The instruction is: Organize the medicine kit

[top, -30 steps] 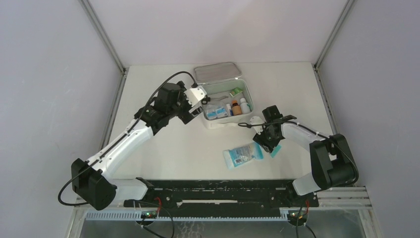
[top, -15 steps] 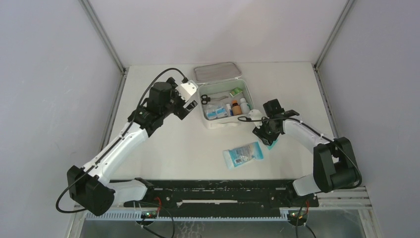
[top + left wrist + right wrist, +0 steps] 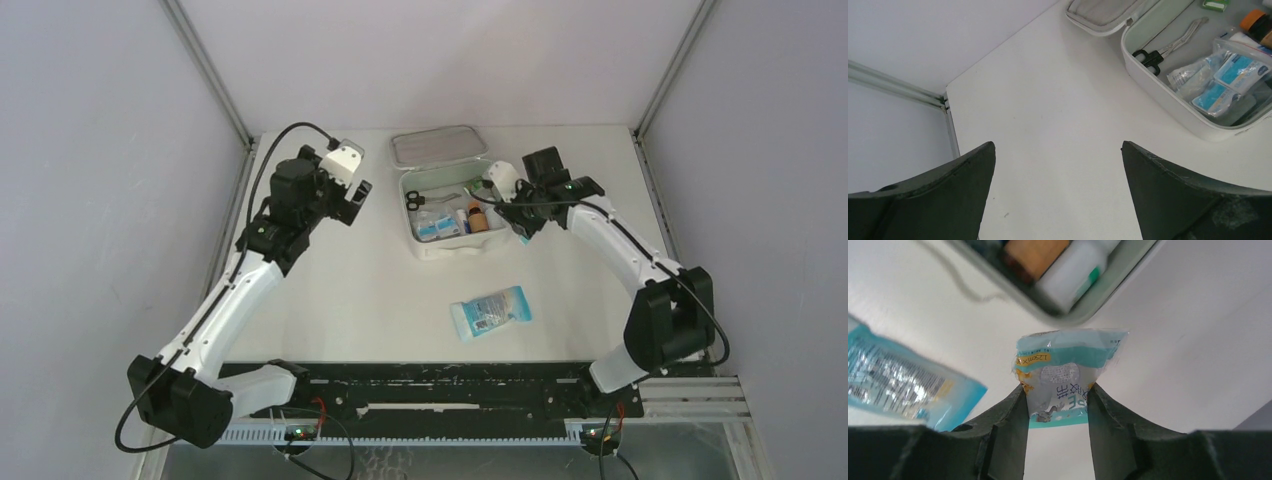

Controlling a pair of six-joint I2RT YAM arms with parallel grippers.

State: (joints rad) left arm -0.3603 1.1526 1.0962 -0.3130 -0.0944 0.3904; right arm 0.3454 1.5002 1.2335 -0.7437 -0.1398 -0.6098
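The medicine kit [image 3: 455, 247] lies open at the back of the table, its lid [image 3: 438, 147] folded back. Inside are scissors [image 3: 1151, 54], blue-and-white packets [image 3: 1224, 80], a white bottle [image 3: 1073, 274] and an amber bottle [image 3: 1034, 252]. My right gripper [image 3: 1057, 390] is shut on a small clear packet with a teal border [image 3: 1064, 371], held just off the kit's near right corner [image 3: 1060, 315]; from above this gripper [image 3: 517, 222] sits at the kit's right side. My left gripper [image 3: 1057, 150] is open and empty over bare table left of the kit, as the top view also shows [image 3: 352, 203].
A larger blue packet [image 3: 490, 311] lies on the table in front of the kit, seen blurred at the left of the right wrist view [image 3: 898, 385]. Walls with metal corner posts [image 3: 898, 87] close in the table's back and sides.
My right gripper closed on the small teal packet, lifted it off the table and carried it back to the kit's right side. The left arm drew away leftward from the kit, still open.
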